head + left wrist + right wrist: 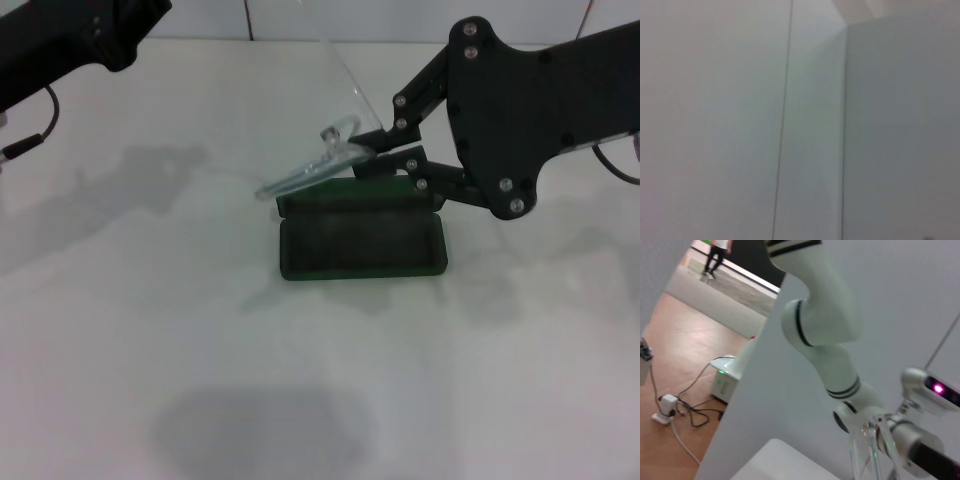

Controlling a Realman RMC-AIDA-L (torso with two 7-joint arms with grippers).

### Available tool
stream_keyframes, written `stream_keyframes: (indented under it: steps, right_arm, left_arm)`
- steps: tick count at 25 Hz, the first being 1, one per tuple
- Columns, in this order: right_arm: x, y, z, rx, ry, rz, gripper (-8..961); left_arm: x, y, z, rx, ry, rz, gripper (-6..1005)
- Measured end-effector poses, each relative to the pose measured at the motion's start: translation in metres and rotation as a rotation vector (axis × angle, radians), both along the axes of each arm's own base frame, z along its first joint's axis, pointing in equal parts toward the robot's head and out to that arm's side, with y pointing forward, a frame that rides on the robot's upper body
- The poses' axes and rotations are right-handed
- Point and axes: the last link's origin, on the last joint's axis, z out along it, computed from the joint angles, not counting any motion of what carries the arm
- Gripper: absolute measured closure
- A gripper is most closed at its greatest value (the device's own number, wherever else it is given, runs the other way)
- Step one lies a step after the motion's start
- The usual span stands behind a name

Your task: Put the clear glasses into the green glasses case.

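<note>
Bare white table (pixel 300 400) fills the lower half of the head view, with only soft shadows on it. At frame centre sits the green glasses case (pixel 362 240), open, its dark rectangular tray with rounded corners facing up and its lid folded back along the far edge. Directly above the lid hang the clear glasses (pixel 312 170), tilted, colourless and see-through, with one arm rising toward the top centre of the frame; that arm also shows in the right wrist view. There is no contact between glasses and case.

The right gripper (pixel 372 143) reaches in from the right of the frame, its fingers pinching the glasses at their right end, high above the case.

The left gripper is out of view; only its dark arm (pixel 70 40) crosses the upper left corner, well apart from the case.

Open table surrounds the case on the left, right and near sides.
</note>
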Motion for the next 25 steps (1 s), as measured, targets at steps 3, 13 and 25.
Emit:
stream_keyframes:
  steps: [3, 13, 25]
  right_arm:
    - [-0.001, -0.003, 0.001, -0.001, 0.005, 0.037, 904]
    - [-0.009, -0.008, 0.006, -0.015, 0.052, 0.109, 903]
    - [-0.013, -0.009, 0.003, -0.064, 0.085, 0.121, 903]
  left_arm:
    - [0.000, 0.005, 0.000, -0.006, 0.005, 0.026, 944]
    - [0.011, 0.011, -0.007, -0.053, 0.017, 0.006, 944]
    - [0.037, 0.006, -0.025, -0.120, 0.007, -0.119, 945]
